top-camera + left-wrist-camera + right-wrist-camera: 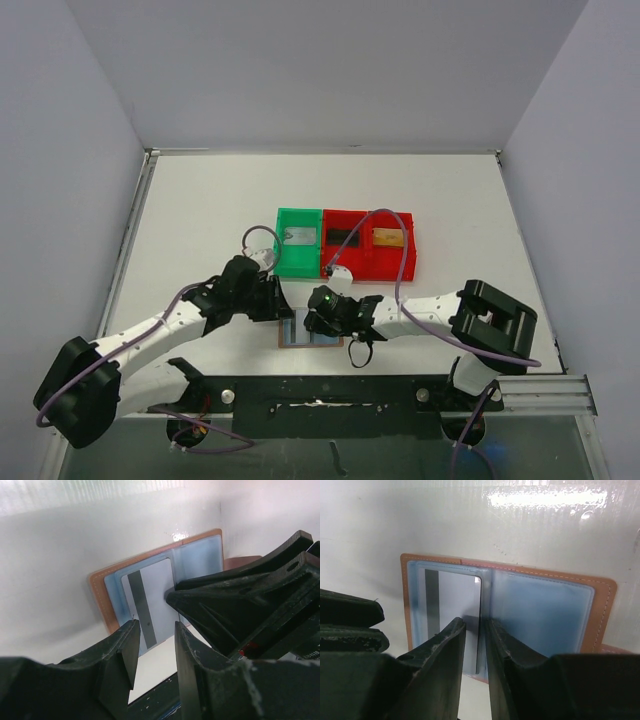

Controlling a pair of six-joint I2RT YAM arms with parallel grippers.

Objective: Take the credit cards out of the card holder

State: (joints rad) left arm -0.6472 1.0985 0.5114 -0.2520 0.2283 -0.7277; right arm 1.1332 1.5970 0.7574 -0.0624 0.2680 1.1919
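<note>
Your left gripper (156,640) and right gripper (476,625) are slightly open, empty. Pin the card holder (545,615); slide its silver card (455,595) out.

The right gripper (315,321) bars the left gripper's (285,308) inner side, both crowded over the card holder (300,335). Ahead of them stand the green bin (281,240) and red bin (335,216); outward of each lies bare table (200,220).

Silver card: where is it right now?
In the right wrist view, the silver card sits in the left pocket of the open card holder, just past the right gripper. From above, the holder lies on the near side of the green bin.
</note>
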